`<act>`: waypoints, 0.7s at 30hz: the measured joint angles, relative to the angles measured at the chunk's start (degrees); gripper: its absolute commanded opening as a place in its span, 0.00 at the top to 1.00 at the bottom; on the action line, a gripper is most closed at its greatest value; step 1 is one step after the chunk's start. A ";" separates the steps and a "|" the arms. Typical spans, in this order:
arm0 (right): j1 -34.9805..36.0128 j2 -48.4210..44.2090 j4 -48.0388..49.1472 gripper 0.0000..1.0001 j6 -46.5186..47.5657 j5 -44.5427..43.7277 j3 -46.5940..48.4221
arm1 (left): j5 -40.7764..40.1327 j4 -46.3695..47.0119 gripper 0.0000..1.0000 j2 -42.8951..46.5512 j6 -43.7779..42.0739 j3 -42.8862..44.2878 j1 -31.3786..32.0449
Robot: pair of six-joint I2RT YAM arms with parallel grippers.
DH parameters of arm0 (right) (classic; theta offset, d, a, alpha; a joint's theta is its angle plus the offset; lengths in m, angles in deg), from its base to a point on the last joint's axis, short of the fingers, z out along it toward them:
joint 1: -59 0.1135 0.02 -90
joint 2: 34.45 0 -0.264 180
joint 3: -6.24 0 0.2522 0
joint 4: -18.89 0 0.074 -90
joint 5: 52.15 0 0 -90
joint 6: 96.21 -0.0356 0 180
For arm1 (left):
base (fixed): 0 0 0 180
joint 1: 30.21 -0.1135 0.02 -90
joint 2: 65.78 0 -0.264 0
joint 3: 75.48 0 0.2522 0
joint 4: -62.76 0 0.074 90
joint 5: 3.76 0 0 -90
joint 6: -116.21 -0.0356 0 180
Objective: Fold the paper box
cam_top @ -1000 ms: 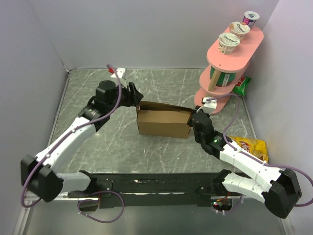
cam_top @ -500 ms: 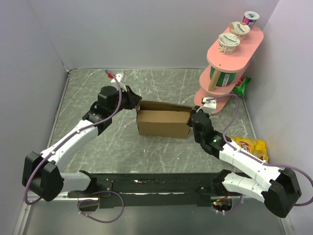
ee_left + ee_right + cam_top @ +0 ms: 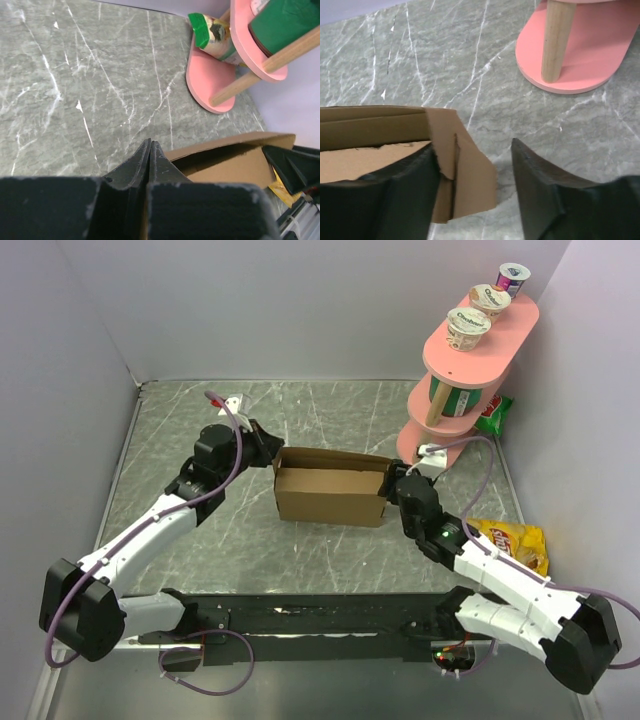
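The paper box (image 3: 330, 495) is plain brown cardboard, standing open-topped in the middle of the table. My left gripper (image 3: 270, 448) is at its back left corner. In the left wrist view its fingers (image 3: 150, 144) are pressed flat together where the box's back wall (image 3: 225, 160) meets them, and they seem to pinch the cardboard edge. My right gripper (image 3: 395, 483) is at the box's right end and open. In the right wrist view its jaws (image 3: 474, 146) straddle the end flap (image 3: 470, 170), one finger inside the box and one outside, without gripping it.
A pink three-tier stand (image 3: 460, 390) with yoghurt cups (image 3: 468, 328) rises at the back right; its base (image 3: 575, 55) lies just beyond my right gripper. A yellow snack bag (image 3: 510, 540) lies beside the right arm. A green packet (image 3: 493, 412) sits behind the stand. Walls enclose the table.
My left gripper closed at the box's back left corner and lowered slightly, and the box shifted slightly left. My right gripper opened and let go of the right end flap.
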 measured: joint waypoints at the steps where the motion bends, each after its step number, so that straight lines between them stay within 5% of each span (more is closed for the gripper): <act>1: 0.00 -0.52 -0.22 0.23 0.22 0.11 -0.28 | -0.24 -0.04 0.96 0.00 0.00 0.00 -0.07; 5: 0.00 -3.69 -1.01 0.11 1.70 3.02 -1.53 | -0.59 -0.07 0.96 0.00 -0.04 0.00 -0.13; 21: 3.61 -19.08 -8.81 0.16 9.27 15.32 -5.05 | -0.68 3.10 0.99 0.55 -0.44 -1.97 -0.07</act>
